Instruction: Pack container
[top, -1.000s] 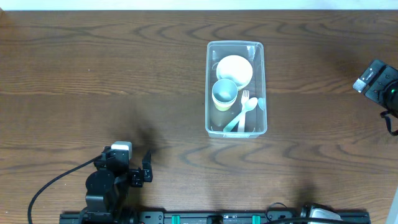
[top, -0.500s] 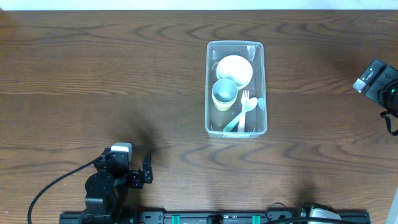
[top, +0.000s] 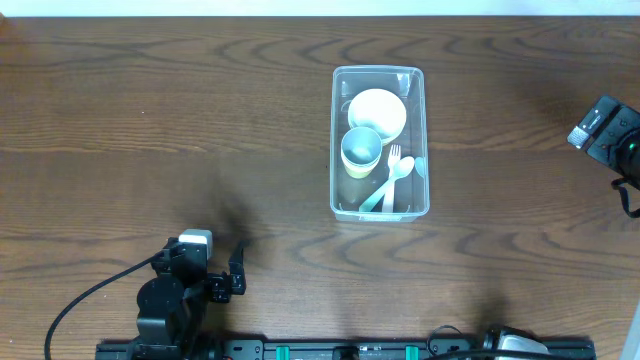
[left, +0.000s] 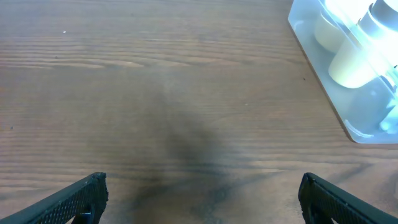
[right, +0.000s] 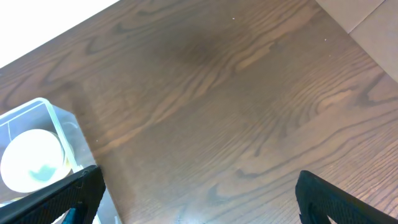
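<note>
Clear plastic container (top: 334, 140) on table (top: 150, 120); left end effector (left: 202, 202) low at front edge, right end effector (right: 199, 199) aloft, both released

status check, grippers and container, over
Left gripper open, empty. Right gripper open, empty. Container holds bowl, cup, fork, spoon. Nothing in the way.

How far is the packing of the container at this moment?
Looks nearly done: the container already holds a bowl, a cup, a fork and a spoon. In hand: nothing; the left gripper and right gripper are both open, empty and away from it. Left: no loose item or lid shows in these views, so probably nothing more.
</note>
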